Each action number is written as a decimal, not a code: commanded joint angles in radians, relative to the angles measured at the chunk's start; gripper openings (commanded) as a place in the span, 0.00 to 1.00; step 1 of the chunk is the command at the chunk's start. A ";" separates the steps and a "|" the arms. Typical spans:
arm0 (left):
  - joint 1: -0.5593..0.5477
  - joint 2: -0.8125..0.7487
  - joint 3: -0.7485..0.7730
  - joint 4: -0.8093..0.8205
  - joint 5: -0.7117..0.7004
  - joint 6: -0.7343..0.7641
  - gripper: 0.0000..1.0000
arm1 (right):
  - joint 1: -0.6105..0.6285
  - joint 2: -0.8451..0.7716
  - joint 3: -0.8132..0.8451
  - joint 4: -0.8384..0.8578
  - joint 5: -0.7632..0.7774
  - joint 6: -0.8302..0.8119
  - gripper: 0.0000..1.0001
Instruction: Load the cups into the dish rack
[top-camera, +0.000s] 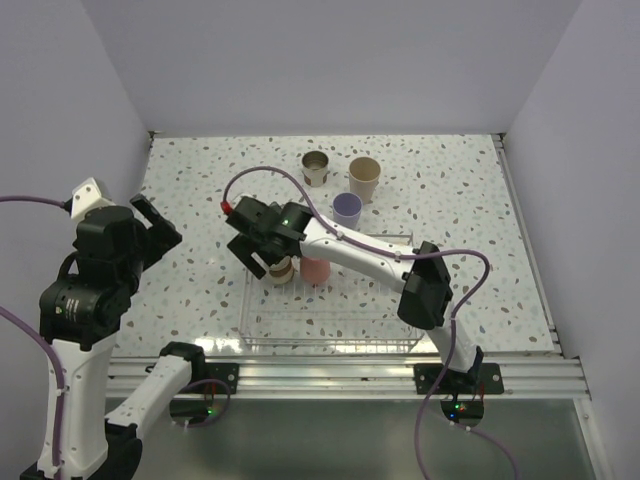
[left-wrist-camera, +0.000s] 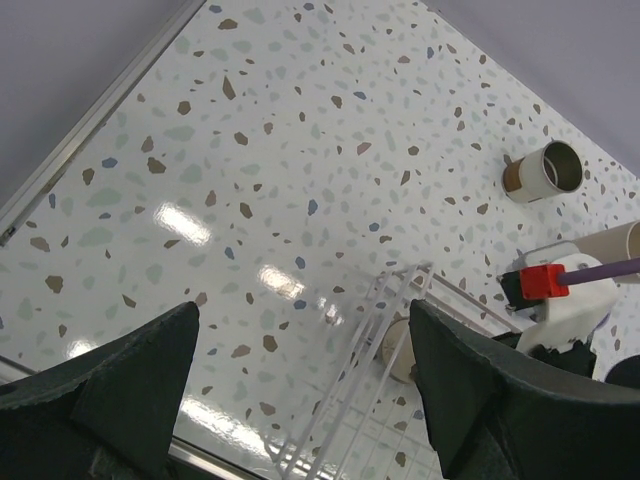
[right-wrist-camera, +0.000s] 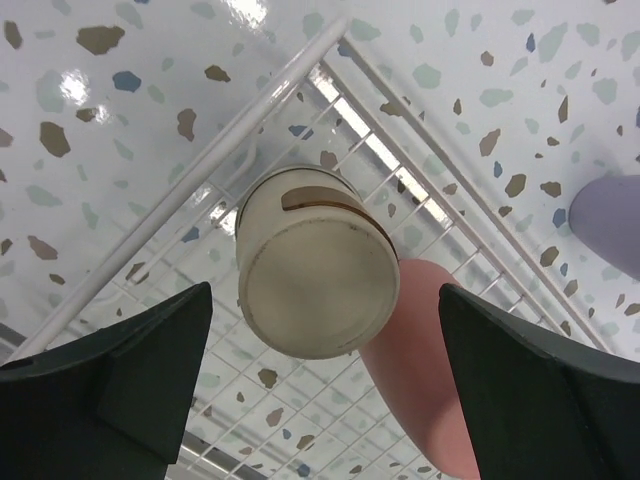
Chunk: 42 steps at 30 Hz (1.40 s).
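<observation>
The dish rack (top-camera: 300, 322) of thin clear bars lies at the table's near middle. In its far left corner a short cream cup (top-camera: 281, 271) stands upside down, its pale base (right-wrist-camera: 312, 270) facing up. A red-pink cup (top-camera: 315, 270) stands right beside it in the rack (right-wrist-camera: 250, 140). My right gripper (top-camera: 262, 262) hovers over the cream cup, jaws open wide on either side and apart from it (right-wrist-camera: 325, 300). A lavender cup (top-camera: 347, 208), a beige cup (top-camera: 364, 177) and a steel cup (top-camera: 316, 168) stand on the table beyond the rack. My left gripper (top-camera: 158, 222) hangs open and empty at the left.
Grey walls close the table at the back and on both sides. A metal rail runs along the near edge. In the left wrist view the rack's corner (left-wrist-camera: 400, 290) and the far steel cup (left-wrist-camera: 543, 172) show past the open left gripper (left-wrist-camera: 303, 315).
</observation>
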 joint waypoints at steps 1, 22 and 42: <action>-0.001 0.019 0.037 0.013 -0.014 0.017 0.89 | 0.004 -0.077 0.117 -0.036 -0.009 -0.003 0.98; -0.124 0.945 0.551 0.415 0.452 0.151 0.89 | -0.418 -0.844 -0.555 0.040 -0.101 0.184 0.98; -0.175 1.571 0.932 0.590 0.540 0.017 0.81 | -0.432 -1.128 -0.744 -0.125 -0.003 0.314 0.98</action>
